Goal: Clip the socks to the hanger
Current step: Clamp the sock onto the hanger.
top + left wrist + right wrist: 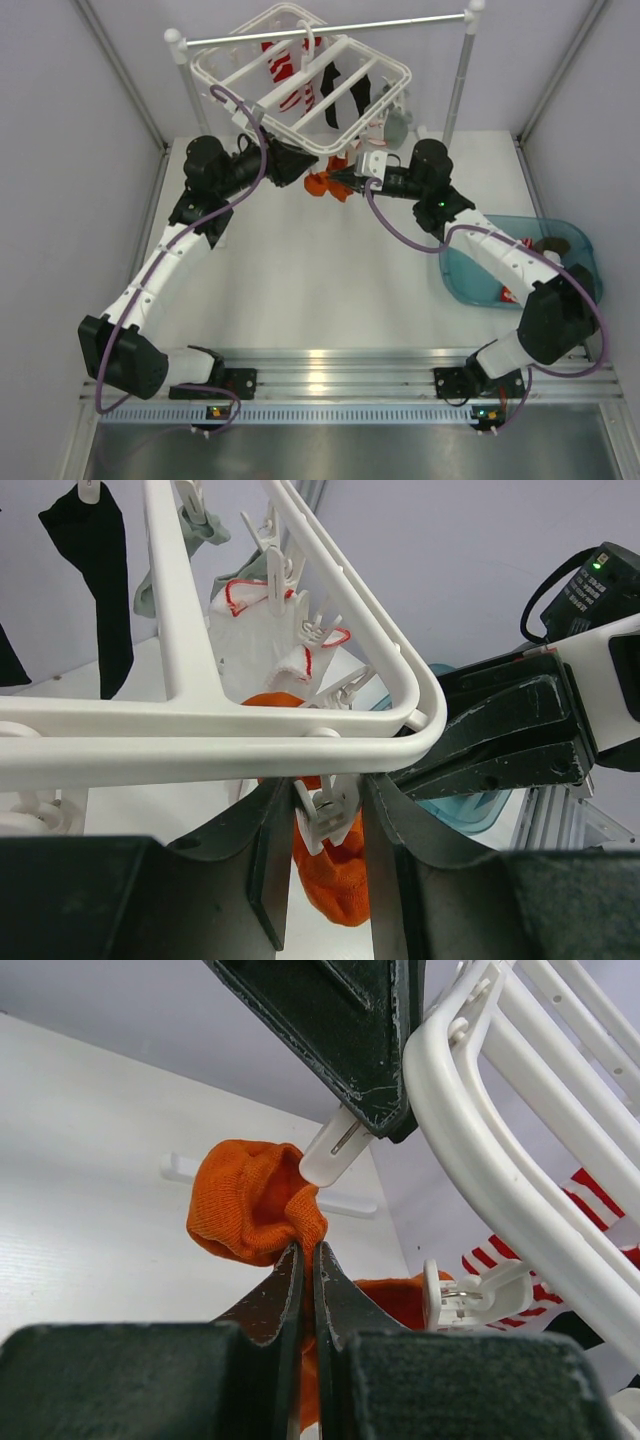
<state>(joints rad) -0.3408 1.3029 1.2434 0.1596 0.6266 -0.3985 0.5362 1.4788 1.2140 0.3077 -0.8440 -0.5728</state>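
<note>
Nearest, the right end effector [307,1255] is clamping a fold of the orange sock [240,1210], which is looking soft, light and limp, so gripping near its edge is seeming wisest. Just beyond, the left end effector [327,792] is squeezing a white clip [322,825] under the corner of the hanger [200,730]. A little writing is showing.

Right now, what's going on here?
The left gripper squeezes a clip at the corner of the hanger. The right gripper pinches the orange sock and holds it just under that clip; it doesn't look clipped yet. A black sock and a white sock hang from the hanger.
</note>
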